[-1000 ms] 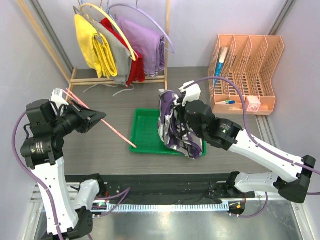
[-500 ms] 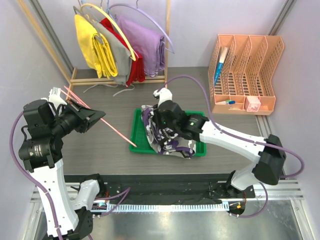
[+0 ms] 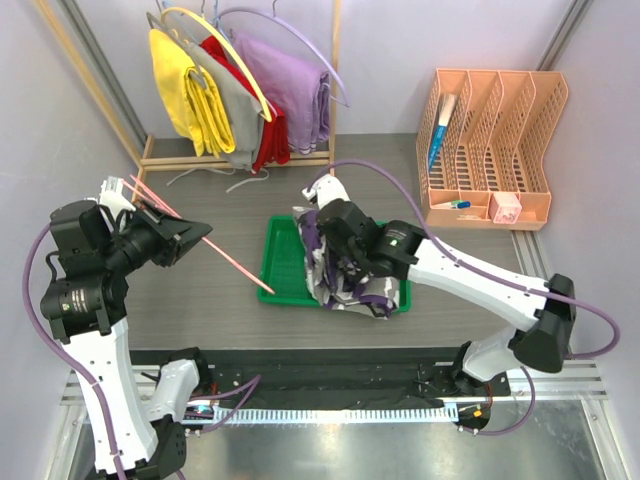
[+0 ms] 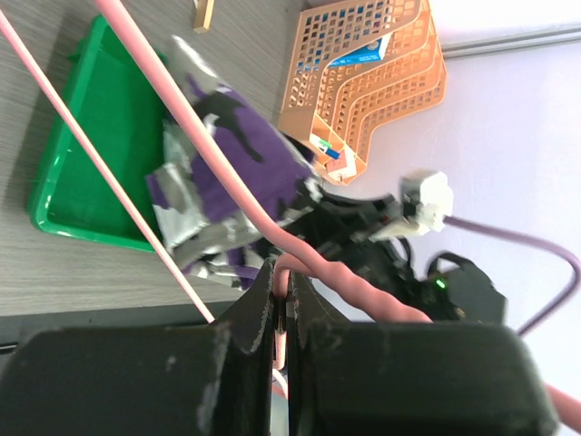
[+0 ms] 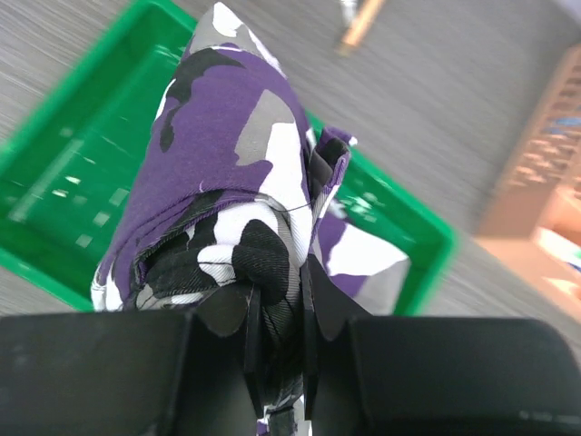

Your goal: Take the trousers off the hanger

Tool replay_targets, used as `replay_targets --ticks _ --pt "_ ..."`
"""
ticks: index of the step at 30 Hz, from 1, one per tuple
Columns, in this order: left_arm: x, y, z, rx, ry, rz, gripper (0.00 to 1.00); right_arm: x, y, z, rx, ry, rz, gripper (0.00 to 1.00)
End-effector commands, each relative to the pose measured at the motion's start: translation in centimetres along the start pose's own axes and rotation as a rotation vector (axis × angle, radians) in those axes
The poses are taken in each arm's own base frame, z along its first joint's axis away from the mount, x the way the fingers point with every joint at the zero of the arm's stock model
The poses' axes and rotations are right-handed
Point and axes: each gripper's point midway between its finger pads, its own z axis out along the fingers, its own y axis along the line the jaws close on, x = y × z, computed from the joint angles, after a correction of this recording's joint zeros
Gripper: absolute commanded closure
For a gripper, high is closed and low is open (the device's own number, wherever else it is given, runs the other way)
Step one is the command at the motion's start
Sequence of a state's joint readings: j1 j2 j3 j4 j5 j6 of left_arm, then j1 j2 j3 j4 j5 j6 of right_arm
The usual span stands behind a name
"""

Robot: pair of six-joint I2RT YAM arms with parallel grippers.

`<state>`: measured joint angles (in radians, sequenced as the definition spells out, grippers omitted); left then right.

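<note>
The camouflage trousers (image 3: pixel 340 270) hang bunched from my right gripper (image 3: pixel 325 228) over the green tray (image 3: pixel 282 262); their lower folds rest in the tray. In the right wrist view the gripper (image 5: pixel 277 318) is shut on a fold of the trousers (image 5: pixel 227 163). My left gripper (image 3: pixel 195 232) is at the left, shut on the thin pink hanger (image 3: pixel 232 262), which is bare and points toward the tray. In the left wrist view the gripper (image 4: pixel 282 300) pinches the hanger's wire (image 4: pixel 204 154), with the trousers (image 4: pixel 236 173) beyond it.
A clothes rack (image 3: pixel 240 155) at the back left holds yellow, red, grey and lavender garments on other hangers. A salmon file organiser (image 3: pixel 490 150) stands at the back right. Dark wooden table (image 3: pixel 200 300) lies around the tray.
My right gripper, holding the trousers, swung left over the tray and came down slightly; the cloth sank into the tray. The left arm and hanger stayed still.
</note>
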<state>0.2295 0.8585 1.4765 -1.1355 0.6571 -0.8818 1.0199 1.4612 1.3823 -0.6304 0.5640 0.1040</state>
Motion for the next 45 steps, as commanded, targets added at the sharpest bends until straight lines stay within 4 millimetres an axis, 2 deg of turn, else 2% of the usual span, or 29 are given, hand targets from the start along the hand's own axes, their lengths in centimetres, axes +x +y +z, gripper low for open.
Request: replay_targets --ticks 1,3,5,7,8,10,11,13,15,18,22,23,24,25,27,28,30,31,32,33,34,37,38,41,44,45 --pt "-0.2 -0.8 0.2 0.051 -0.001 0.037 1.00 -3.2 -5.0 -6.2 0.127 -0.093 -0.110 0.99" --pt "-0.3 -0.8 0.2 0.050 -0.001 0.037 1.00 -3.3 -4.3 -6.7 0.131 -0.096 -0.177 0.99" --pt "-0.3 -0.7 0.3 0.049 0.003 0.037 1.00 -2.5 -2.3 -6.5 0.093 -0.069 -0.286 0.99" --pt "-0.3 -0.7 0.4 0.050 0.005 0.038 1.00 -1.2 -0.8 -5.6 0.071 -0.044 -0.292 0.99" --pt "-0.2 -0.6 0.4 0.050 0.003 0.039 1.00 0.9 0.5 -4.4 0.029 0.001 -0.296 0.99" --pt "-0.2 -0.7 0.3 0.055 -0.002 0.034 1.00 2.7 3.0 -3.0 -0.056 0.003 -0.235 0.99" --pt "-0.2 -0.7 0.2 0.057 -0.007 0.033 1.00 5.7 4.8 -2.1 -0.134 0.056 -0.220 0.99" --pt "-0.1 -1.0 0.1 0.066 -0.009 0.032 1.00 7.0 7.0 -0.9 -0.197 0.051 -0.154 0.99" --pt "-0.2 -1.1 0.0 0.071 -0.013 0.029 1.00 9.8 9.5 0.2 -0.277 0.125 -0.131 0.99" --pt "-0.4 -1.4 0.1 0.082 -0.016 0.025 1.00 12.0 12.1 1.4 -0.344 0.222 -0.111 0.97" --pt "-1.0 -1.9 0.2 0.099 -0.036 0.023 1.00 11.8 14.3 1.0 -0.445 0.258 -0.075 0.88" --pt "-1.2 -2.0 0.3 0.098 -0.041 0.021 1.00 11.2 14.6 0.8 -0.467 0.253 -0.063 0.81" --pt "-1.5 -2.1 0.4 0.101 -0.047 0.024 1.00 11.0 14.7 0.3 -0.491 0.258 -0.055 0.74" --pt "-1.7 -2.1 0.5 0.097 -0.050 0.021 1.00 10.2 14.5 0.0 -0.498 0.246 -0.044 0.62" --pt "-2.3 -2.0 0.8 0.088 -0.064 0.022 1.00 9.6 13.8 -0.8 -0.499 0.256 -0.020 0.52" --pt "-2.4 -2.0 0.9 0.086 -0.066 0.021 1.00 8.3 13.3 -1.9 -0.525 0.234 0.005 0.40" --pt "-2.9 -1.9 1.1 0.078 -0.081 0.023 1.00 8.1 12.1 -3.1 -0.509 0.254 0.015 0.29" --pt "-3.1 -1.7 1.3 0.071 -0.084 0.020 1.00 6.8 11.3 -4.1 -0.501 0.229 0.031 0.24" --pt "-3.2 -1.6 1.5 0.066 -0.088 0.020 1.00 6.5 10.7 -4.7 -0.490 0.226 0.037 0.21" --pt "-3.4 -1.4 1.7 0.060 -0.091 0.020 1.00 6.9 9.8 -5.6 -0.476 0.252 0.035 0.18" --pt "-3.6 -1.2 1.9 0.054 -0.093 0.027 1.00 5.7 8.9 -7.0 -0.474 0.223 0.071 0.15" --pt "-4.1 -0.2 2.4 0.005 -0.097 0.059 1.00 4.9 6.8 -9.1 -0.439 0.210 0.120 0.07" --pt "-4.4 0.3 2.9 -0.015 -0.086 0.055 1.00 4.4 6.0 -10.1 -0.434 0.186 0.140 0.06" --pt "-4.6 0.7 4.0 -0.035 -0.038 0.055 1.00 4.6 4.3 -11.6 -0.411 0.196 0.168 0.05" --pt "-3.8 -1.0 5.5 0.040 0.055 0.108 1.00 4.7 2.8 -12.8 -0.404 0.192 0.191 0.05" --pt "-4.2 -1.3 6.4 0.040 0.077 0.121 1.00 4.7 2.5 -13.2 -0.425 0.190 0.211 0.04"
